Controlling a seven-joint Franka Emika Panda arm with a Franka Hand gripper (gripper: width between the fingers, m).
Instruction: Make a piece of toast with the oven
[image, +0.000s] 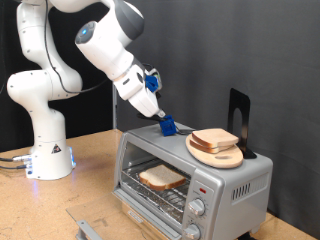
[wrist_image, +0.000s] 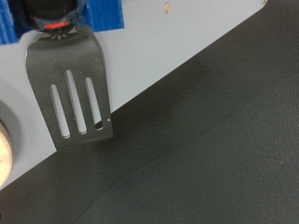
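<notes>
Toast (image: 161, 178) is lying on the wire rack inside the oven (image: 230, 185), lower centre of the exterior view, with the door (image: 135, 207) hanging open. Above the oven's roof, the gripper (image: 167, 126) is holding a slotted spatula (wrist_image: 73, 91) between widely spaced fingers. More bread (image: 214, 139) is sitting on a wooden plate (image: 217, 156) atop the oven.

Even, bright indoor light falls from above; shadows are soft. The wrist view is slightly blurred.
</notes>
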